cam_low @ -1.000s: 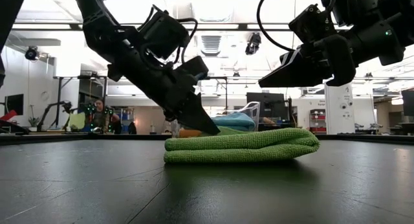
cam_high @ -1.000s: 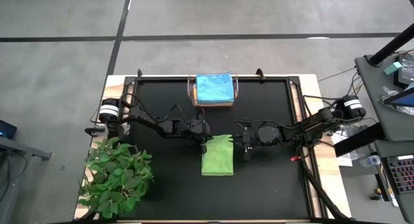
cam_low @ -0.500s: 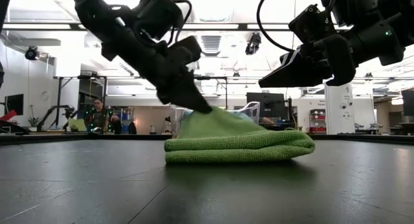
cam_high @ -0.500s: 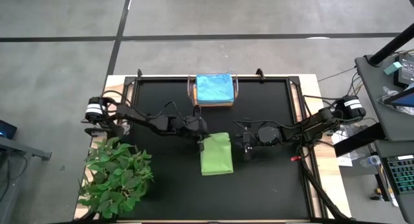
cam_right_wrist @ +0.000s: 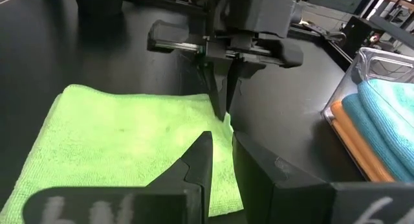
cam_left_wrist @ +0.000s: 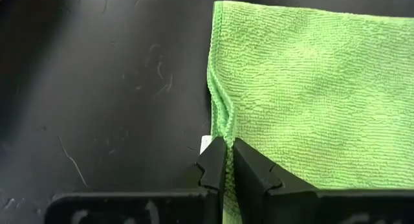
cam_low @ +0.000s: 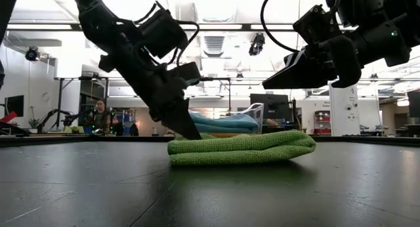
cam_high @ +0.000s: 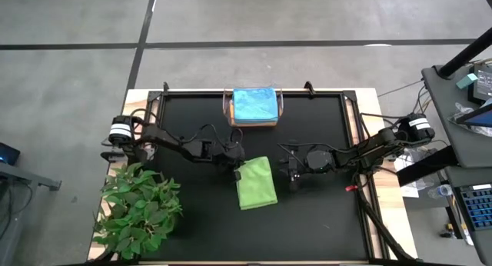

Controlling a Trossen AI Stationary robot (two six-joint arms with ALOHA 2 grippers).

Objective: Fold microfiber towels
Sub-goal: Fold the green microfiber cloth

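A lime green towel (cam_high: 257,184) lies folded into a narrow rectangle on the black table, and the low view shows it as a flat stack (cam_low: 239,150). My left gripper (cam_high: 237,172) points down at a slant and is shut on the towel's far left corner. My right gripper (cam_high: 295,181) hovers shut just off the towel's right edge. It stays above the cloth (cam_low: 272,81) with nothing between its fingers (cam_right_wrist: 200,156). More folded towels, a light blue one (cam_high: 254,104) on top, lie in the bin at the far edge. My left gripper pinches the lime green towel's edge at the far left corner (cam_left_wrist: 222,130) between its two fingers (cam_left_wrist: 210,164). It comes from the table's left, slanting down. The edge puckers at the fingertips; one layer or several, I cannot tell. The towel lies flat on the table.
A clear bin (cam_right_wrist: 372,62) with blue and orange towels stands at the middle of the far edge. A leafy green plant (cam_high: 138,212) fills the near left corner. Bare black table lies near and to both sides of the green towel.
My left gripper rose with the towel's far left corner, pulling the cloth up into a tent, then came back down to the table. The towel lies flat again and has shifted a little toward the table's left.
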